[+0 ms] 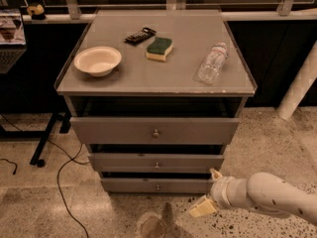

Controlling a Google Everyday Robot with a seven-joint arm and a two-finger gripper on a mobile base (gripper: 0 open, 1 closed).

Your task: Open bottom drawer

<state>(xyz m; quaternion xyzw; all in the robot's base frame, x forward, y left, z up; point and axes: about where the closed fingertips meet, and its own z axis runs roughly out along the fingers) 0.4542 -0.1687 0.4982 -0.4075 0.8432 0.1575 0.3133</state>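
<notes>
The bottom drawer [133, 185] is the lowest of three grey fronts on the cabinet, with a small round knob [157, 187] at its centre. Its front sits set back a little behind the middle drawer [124, 161] and top drawer [114, 130]. My gripper [208, 192], on a white arm entering from the lower right, is open and empty. One cream finger [216, 174] is by the drawer front's right end; the other [200, 210] is lower, over the floor. The gripper is to the right of the knob and apart from it.
On the cabinet top [163, 78] lie a white bowl [97, 60], a dark remote-like object [139, 34], a green-and-yellow sponge [159, 48] and a plastic bottle [212, 62] on its side. A cable [62, 182] runs over the floor at left. A white post [299, 83] stands at right.
</notes>
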